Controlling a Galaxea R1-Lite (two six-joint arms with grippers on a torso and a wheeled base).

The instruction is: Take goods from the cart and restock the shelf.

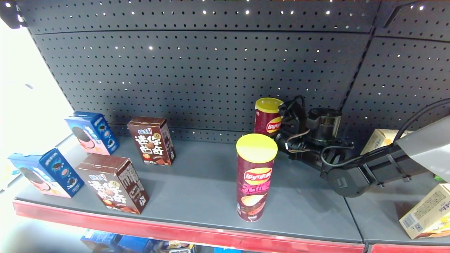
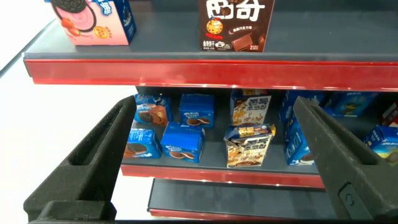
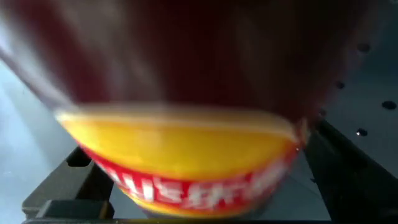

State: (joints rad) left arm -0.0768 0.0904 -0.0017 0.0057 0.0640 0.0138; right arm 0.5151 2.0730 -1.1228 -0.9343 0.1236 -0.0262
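Left gripper (image 2: pixel 211 162) sits out front, below the red shelf lip (image 2: pixel 205 68), spread wide and empty, facing lower-shelf stock (image 2: pixel 186 127). Judged idle: nothing for it to do here.

Front can (image 1: pixel 255 177) is upright just behind the lip, lid up, label out. It is nearer the camera than the right gripper (image 1: pixel 281 130) and slightly to its left. Front brown box (image 1: pixel 114 182) and front blue box (image 1: pixel 45 174) are well off to that gripper's left, faced out and angled.

Right gripper is open at the rear can (image 1: pixel 269 117), side-on around mid-body; lid is up and label forward. Wrist view has the can between both open fingers (image 3: pixel 81 180). Rear can is slightly tilted, directly behind the front can, second in the row. Its base is hidden by the front can's lid, so cannot tell if it's on the shelf.

Rear brown box (image 1: pixel 151 140) and rear blue box (image 1: pixel 92 131) are about level with the gripper, to its left, in two-deep rows like the cans. Beige boxes (image 1: pixel 427 211) are to its right, past the arm. Pegboard (image 1: pixel 197 77) is just behind.
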